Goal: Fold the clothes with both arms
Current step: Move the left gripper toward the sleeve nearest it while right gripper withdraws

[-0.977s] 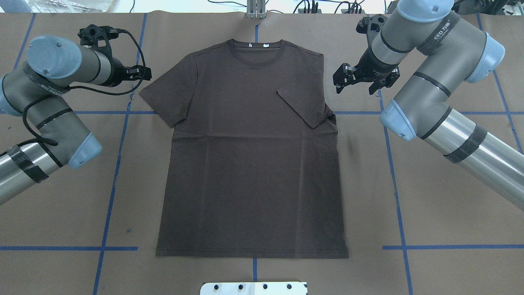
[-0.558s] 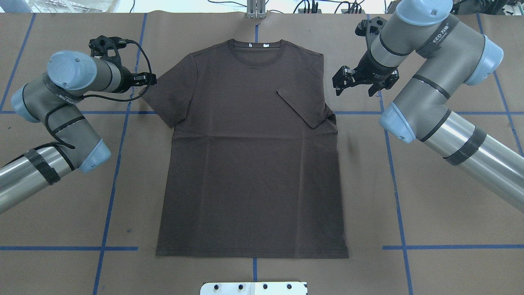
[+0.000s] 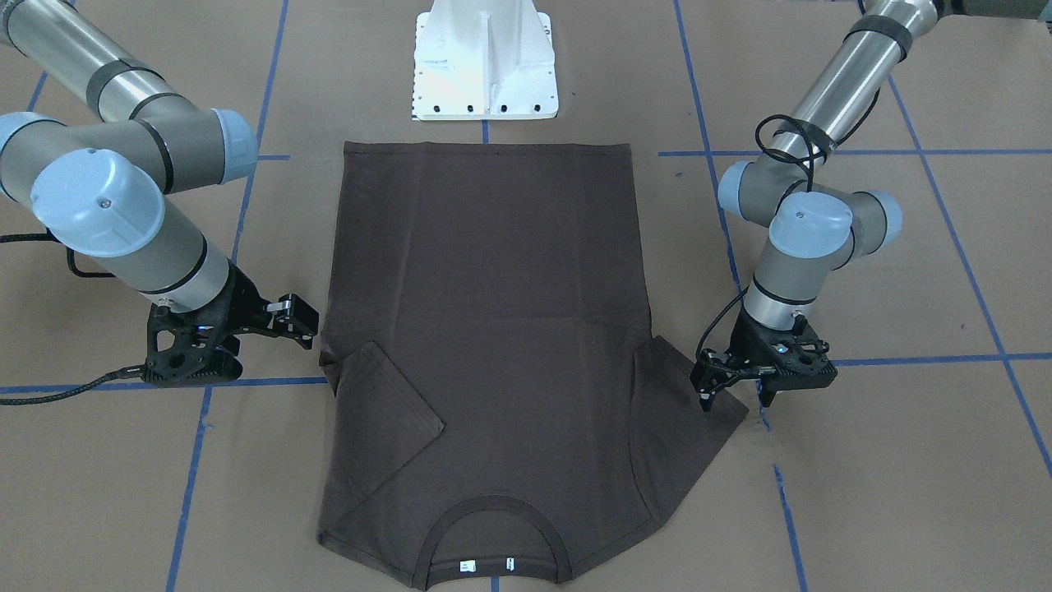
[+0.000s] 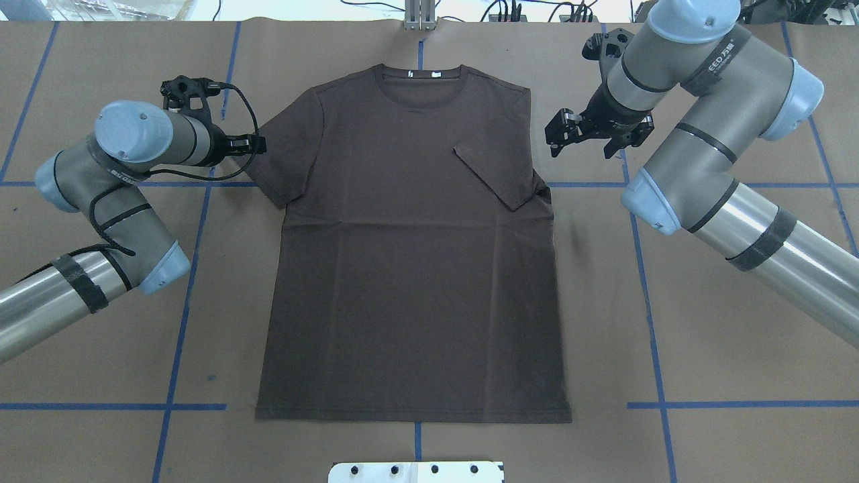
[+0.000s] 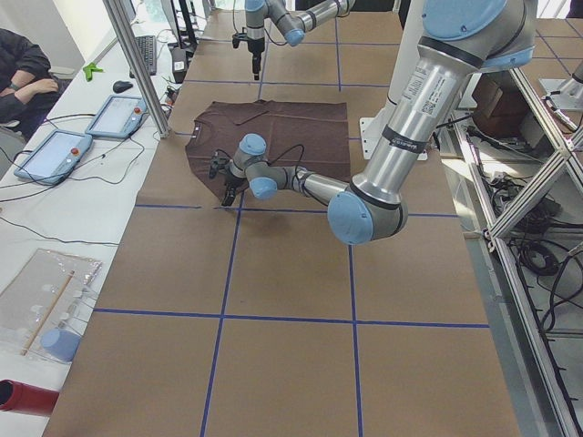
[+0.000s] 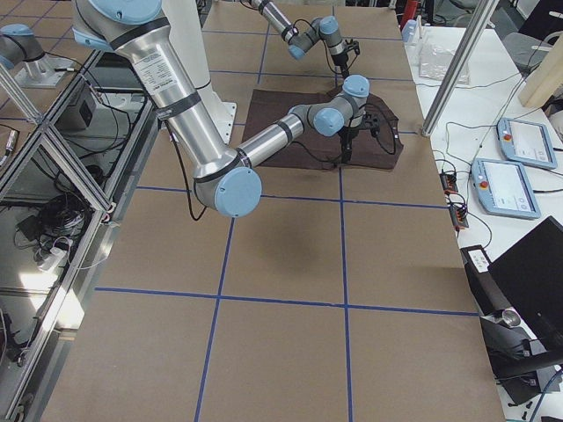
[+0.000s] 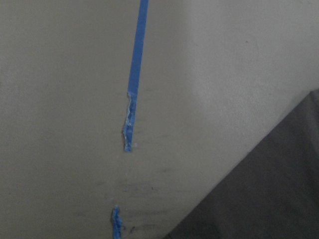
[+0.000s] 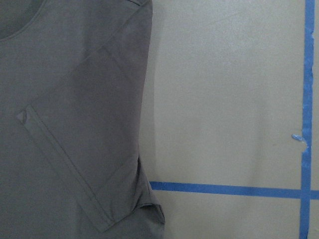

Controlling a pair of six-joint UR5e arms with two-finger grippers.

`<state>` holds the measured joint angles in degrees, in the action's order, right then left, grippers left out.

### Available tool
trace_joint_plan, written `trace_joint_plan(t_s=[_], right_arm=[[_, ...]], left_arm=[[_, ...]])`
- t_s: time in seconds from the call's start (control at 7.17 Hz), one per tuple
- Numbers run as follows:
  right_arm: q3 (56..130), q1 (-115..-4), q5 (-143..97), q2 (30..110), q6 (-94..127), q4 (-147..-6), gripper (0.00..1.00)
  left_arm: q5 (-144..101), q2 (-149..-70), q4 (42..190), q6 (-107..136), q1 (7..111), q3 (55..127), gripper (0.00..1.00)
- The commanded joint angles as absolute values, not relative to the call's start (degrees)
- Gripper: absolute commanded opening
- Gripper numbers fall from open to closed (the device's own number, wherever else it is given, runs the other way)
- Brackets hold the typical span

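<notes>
Early going, by the look of it, in the two-armed fold of a dark brown T-shirt [image 4: 409, 282], laid flat in the middle of the paper-covered worktop [image 4: 711, 335], collar toward the far edge and hem toward the white base plate [image 3: 485, 62]. Done so far, it seems: only the sleeve on the robot's right [image 4: 500, 176], turned in across the chest. Left to do, seemingly: the opposite sleeve [image 4: 282, 157], lying spread on the paper, then the sides and the hem-to-collar fold. Left claw [image 3: 735, 401] open, fingers spread over the outer edge of that unfolded sleeve, one above cloth and one above bare paper; contact with the fabric impossible to tell. Right claw [image 4: 582, 149] likewise open and empty, hanging over bare worktop just beside the shoulder, apart from the shirt. Little writing to read: shows "EED", plus characters too small to make out, on a dark band [image 4: 721, 54] around the right arm [image 4: 711, 154]. Two white neck tags [image 3: 467, 565] inside the collar, print too small to read; no legible lettering on the chest. Blue tape grid [image 4: 184, 315] across the paper.
</notes>
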<state>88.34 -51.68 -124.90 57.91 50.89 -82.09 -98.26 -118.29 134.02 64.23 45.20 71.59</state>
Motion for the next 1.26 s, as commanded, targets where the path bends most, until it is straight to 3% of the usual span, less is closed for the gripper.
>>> trace_joint_plan(t_s=[0.0,0.42,0.84,1.12], right_arm=[[88.3,-51.7,-124.9,57.9,50.9,-82.2,1.0],[88.2,-51.7,-125.0,57.9,50.9,-82.2,1.0],[87.9,-51.7,-124.9,57.9,50.8,-82.0,1.0],[87.8,-51.6,-124.9,58.1,50.8,-81.7,1.0]], left_arm=[[-98.3,-118.3,133.9,64.2,45.1,71.5,0.86],[-98.3,-118.3,133.9,64.0,45.0,70.9,0.6],[-98.3,-119.5,133.6,63.5,44.9,70.8,0.13],[-98.3,-119.6,133.1,63.5,44.9,71.3,0.02]])
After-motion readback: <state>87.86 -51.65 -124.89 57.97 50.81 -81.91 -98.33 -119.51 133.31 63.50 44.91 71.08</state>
